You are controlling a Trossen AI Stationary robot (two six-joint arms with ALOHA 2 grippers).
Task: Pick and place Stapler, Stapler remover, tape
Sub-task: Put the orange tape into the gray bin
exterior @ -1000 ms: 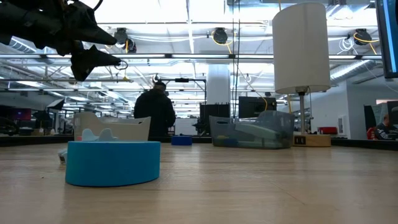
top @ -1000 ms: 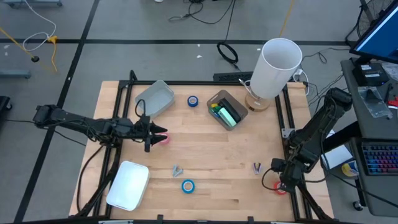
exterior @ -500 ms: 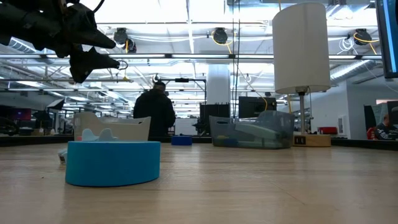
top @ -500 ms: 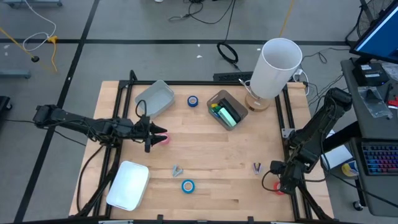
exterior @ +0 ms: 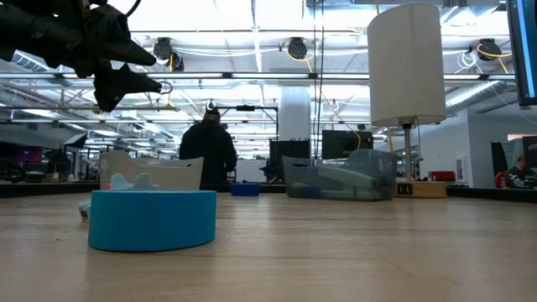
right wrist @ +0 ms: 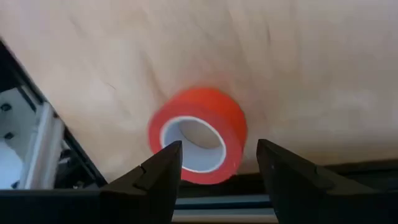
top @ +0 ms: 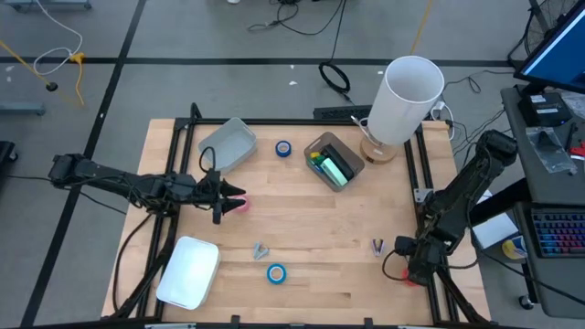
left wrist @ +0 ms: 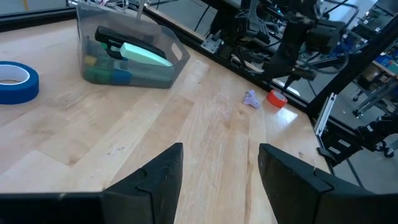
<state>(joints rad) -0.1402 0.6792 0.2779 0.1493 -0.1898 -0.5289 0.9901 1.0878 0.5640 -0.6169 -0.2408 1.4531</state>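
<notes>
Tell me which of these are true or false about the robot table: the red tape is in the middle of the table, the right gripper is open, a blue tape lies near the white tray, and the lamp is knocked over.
1. The red tape is in the middle of the table. False: it lies at the table's right edge, under the right gripper.
2. The right gripper is open. True: its fingers stand apart, and the red tape lies beyond them.
3. A blue tape lies near the white tray. True.
4. The lamp is knocked over. False: it stands upright at the back right corner.
</notes>
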